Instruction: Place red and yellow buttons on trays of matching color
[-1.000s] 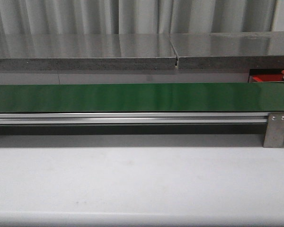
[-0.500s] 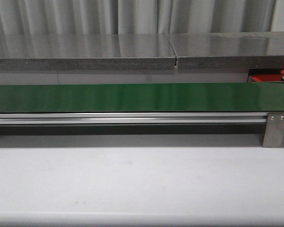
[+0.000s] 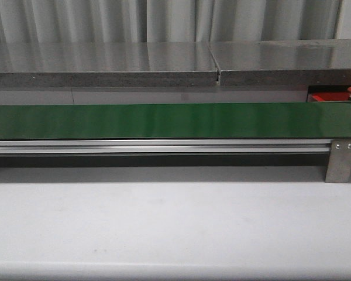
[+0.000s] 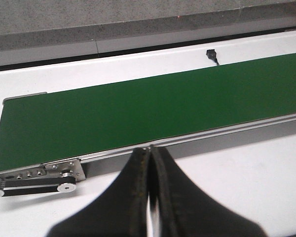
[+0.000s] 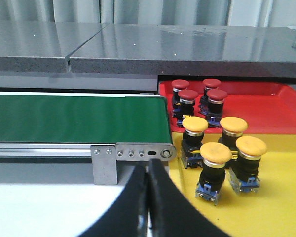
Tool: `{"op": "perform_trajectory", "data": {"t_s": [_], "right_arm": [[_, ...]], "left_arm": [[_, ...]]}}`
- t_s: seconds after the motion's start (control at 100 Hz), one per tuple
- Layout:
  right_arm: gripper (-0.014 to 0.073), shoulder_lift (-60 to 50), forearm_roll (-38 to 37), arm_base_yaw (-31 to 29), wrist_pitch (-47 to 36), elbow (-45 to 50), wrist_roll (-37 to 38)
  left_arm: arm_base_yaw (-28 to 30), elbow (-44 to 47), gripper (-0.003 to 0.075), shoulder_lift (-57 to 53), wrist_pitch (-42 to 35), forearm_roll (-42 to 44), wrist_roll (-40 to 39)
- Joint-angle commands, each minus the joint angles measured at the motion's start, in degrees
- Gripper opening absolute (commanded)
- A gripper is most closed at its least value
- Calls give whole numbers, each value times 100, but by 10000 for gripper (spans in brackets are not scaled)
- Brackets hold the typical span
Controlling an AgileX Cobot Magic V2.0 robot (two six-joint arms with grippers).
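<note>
Four glossy red domed buttons (image 5: 195,94) stand on the bright red plastic tray (image 5: 266,106) and four yellow ones (image 5: 222,143) on the yellow tray (image 5: 281,197) (long green belt (image 3: 164,120) bare), sorting apparently complete; left gripper (image 4: 150,153) and right gripper (image 5: 147,173) fingers pressed together, empty.

My right gripper (image 5: 148,170) hangs with fingers pressed together beside the green belt (image 5: 76,118) end. Four red buttons (image 5: 200,96) stand on the red tray (image 5: 266,106); four yellow buttons (image 5: 222,148) apparently stand on a yellow tray (image 5: 276,207) adjoining.
</note>
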Motion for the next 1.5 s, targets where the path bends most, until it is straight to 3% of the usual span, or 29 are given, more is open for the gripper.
{"op": "perform_trajectory", "data": {"t_s": [0.0, 1.03, 1.22, 1.41, 1.49], "right_arm": [[-116, -121, -37, -22, -464, -125, 26], [-116, -121, -37, -22, -436, -125, 26], [-116, -121, -37, -22, -436, -125, 26], [-116, -121, -37, -22, -436, -125, 26], [-116, -121, -37, -22, -436, -125, 26]], "left_arm": [[-46, -148, -20, 23, -386, -86, -6], [-46, -148, -20, 24, -465, 57, -41], [-46, 178, -20, -208, -1311, 1023, -796], [78, 1135, -20, -788, -3210, 1477, -1122], [183, 1500, -20, -1096, -3484, 1465, -1122]]}}
